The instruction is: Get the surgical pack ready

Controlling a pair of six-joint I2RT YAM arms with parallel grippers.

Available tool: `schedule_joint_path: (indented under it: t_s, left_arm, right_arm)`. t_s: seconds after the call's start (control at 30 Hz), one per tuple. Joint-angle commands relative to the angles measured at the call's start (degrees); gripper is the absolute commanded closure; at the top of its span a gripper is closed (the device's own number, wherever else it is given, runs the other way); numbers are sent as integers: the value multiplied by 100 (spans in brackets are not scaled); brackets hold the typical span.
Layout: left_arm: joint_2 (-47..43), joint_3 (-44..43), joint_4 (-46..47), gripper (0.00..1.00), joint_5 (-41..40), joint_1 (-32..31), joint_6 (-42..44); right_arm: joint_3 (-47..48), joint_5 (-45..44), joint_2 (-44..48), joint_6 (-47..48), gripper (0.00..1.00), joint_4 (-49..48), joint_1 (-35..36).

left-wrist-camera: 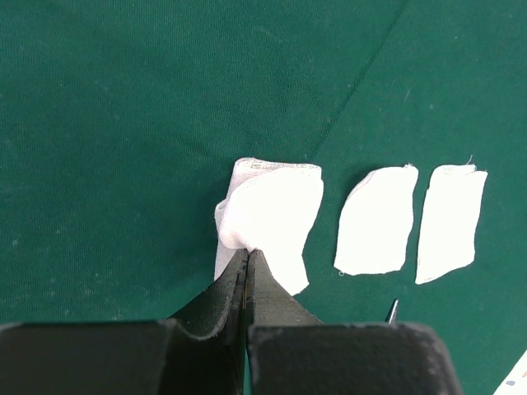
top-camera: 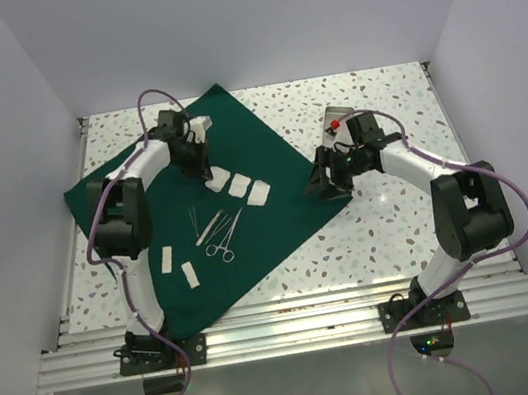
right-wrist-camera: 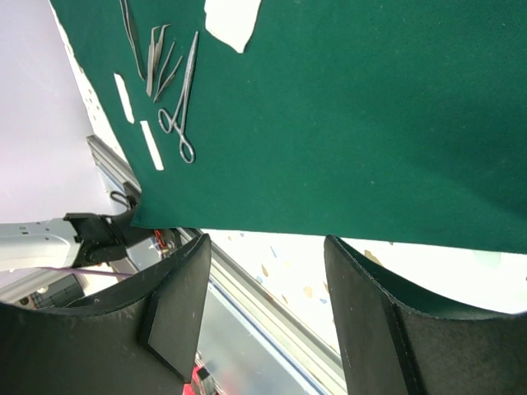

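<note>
The green cloth [top-camera: 254, 138] is spread flat as a diamond on the worktop [top-camera: 401, 225], and its left corner is carried out to the worktop's left edge. The left end effector [left-wrist-camera: 247, 263] is held over the cloth with its jaws closed. Its tips are set on the near edge of a white pad [left-wrist-camera: 276, 210], whose left side is folded up; whether a fold is pinched cannot be told. Just right of that pad, two further pads [left-wrist-camera: 377, 220] are laid flat and apart from each other. Open cloth is seen beyond the tips and to their left. Behind this end effector, toward the arm bases, steel instruments [top-camera: 217, 232] are grouped, and white strips [top-camera: 167, 258] are laid near the cloth's lower left edge.

The right end effector [right-wrist-camera: 268, 267] is placed at the cloth's right corner with its jaws apart, and the cloth's edge is seen running across the gap; contact cannot be told. Beyond it a silver tray [top-camera: 339, 112] is set on the worktop. To its right and behind it, speckled worktop is left uncovered as far as the metal rail [top-camera: 296, 329].
</note>
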State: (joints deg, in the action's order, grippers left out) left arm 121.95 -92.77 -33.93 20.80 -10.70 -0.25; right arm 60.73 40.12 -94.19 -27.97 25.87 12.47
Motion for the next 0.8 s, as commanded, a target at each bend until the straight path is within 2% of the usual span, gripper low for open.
schedule_joint_path:
  t_s: [0.0, 0.53, 0.77]
  left_arm:
    - [-242, 13, 124, 100, 100, -37, 166]
    - [-216, 31, 133, 100, 223, -81, 210]
    - [-40, -223, -8, 100, -365, -90, 157]
  right_arm:
    - [-17, 189, -47, 90, 39, -99, 10]
    - [-26, 189, -46, 98, 39, -100, 10]
    - [-26, 189, -47, 107, 39, -82, 10]
